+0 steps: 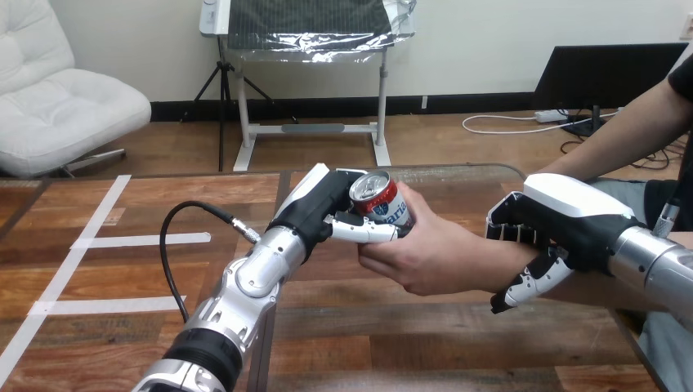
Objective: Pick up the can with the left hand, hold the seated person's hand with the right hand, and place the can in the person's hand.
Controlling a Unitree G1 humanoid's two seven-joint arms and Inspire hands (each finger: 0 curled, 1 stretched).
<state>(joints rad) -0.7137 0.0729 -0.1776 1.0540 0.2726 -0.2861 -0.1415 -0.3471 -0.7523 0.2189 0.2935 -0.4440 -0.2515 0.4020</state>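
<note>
Handover step. Left hand (327, 208) fingers (368, 231) pinch can (382, 204), seated in person's hand (425, 257); right hand (564, 224), at 3 o'clock, curls round wrist (500, 273). Next, probably: loosen fingers, withdraw toward 8 o'clock.

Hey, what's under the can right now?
The person's hand cups the can from below, while the robot's left hand grips its side. The can's base is covered by both hands, so whether it rests on the palm cannot be seen.
</note>
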